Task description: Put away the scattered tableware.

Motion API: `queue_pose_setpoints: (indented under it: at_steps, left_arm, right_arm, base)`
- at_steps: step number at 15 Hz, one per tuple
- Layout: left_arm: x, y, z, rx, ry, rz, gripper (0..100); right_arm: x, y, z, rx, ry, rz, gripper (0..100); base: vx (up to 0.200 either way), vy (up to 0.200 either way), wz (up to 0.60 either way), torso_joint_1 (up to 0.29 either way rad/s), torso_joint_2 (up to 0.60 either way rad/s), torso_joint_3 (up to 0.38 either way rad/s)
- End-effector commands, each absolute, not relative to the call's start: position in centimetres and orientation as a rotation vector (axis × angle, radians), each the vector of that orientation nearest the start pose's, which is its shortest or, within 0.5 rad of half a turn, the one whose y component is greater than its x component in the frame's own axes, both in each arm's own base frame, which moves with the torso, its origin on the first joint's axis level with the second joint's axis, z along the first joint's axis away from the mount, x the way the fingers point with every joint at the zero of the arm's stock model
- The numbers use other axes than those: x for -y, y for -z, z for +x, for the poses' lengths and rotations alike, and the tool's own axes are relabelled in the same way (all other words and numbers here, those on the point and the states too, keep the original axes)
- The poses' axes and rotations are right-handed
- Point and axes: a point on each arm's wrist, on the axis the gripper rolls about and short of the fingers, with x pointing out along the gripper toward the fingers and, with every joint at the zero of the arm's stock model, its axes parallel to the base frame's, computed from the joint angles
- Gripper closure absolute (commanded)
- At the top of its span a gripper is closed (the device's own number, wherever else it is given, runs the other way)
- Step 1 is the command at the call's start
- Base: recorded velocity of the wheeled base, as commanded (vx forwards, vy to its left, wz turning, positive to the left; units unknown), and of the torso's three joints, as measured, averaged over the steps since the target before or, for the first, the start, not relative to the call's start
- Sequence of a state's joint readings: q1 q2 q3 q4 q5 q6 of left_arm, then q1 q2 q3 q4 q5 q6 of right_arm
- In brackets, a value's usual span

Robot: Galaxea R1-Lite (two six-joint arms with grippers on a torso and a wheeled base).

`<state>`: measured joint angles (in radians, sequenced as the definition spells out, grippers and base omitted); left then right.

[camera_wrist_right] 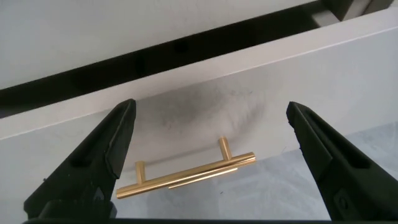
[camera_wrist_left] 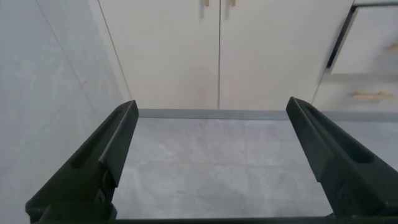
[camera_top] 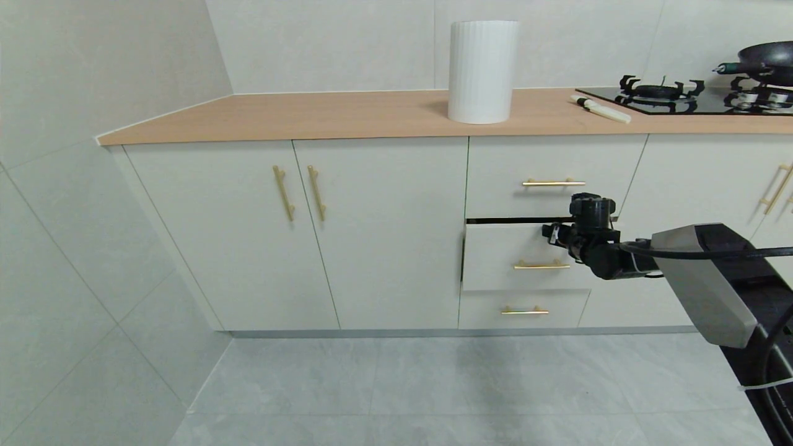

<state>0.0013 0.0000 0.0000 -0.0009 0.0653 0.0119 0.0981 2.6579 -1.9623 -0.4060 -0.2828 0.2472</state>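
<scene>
Hovering right gripper (camera_wrist_right: pixel 209 111), fingers wide apart, just before brass bar handle (camera_wrist_right: pixel 186 174) of slightly open white middle drawer (camera_top: pixel 495 260). Left gripper (camera_wrist_left: pixel 211 106) also wide, above grey tiled floor (camera_wrist_left: pixel 211 155). Cream-coloured utensil (camera_top: pixel 600 109) lies on wooden countertop (camera_top: pixel 310 114), beside black gas hob (camera_top: pixel 681 99).

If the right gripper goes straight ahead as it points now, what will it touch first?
Probably the white front of the slightly open middle drawer, just above its gold handle; depth is unclear.

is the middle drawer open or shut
Partly open: the middle drawer juts forward, with a dark gap showing along its top and left edges.
</scene>
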Motion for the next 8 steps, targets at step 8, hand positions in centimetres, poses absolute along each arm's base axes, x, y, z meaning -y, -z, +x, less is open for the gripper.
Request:
queue_pose_setpoints:
  at_steps: [8]
  left_arm:
    - [-0.14,-7.56,-2.28,0.001,-0.066,0.006,0]
  right_arm:
    - [-4.72,-5.87,54.32,-0.256,0.218,0.189,0]
  base:
    - [0.050,0.000,0.00,0.001,0.00,0.001]
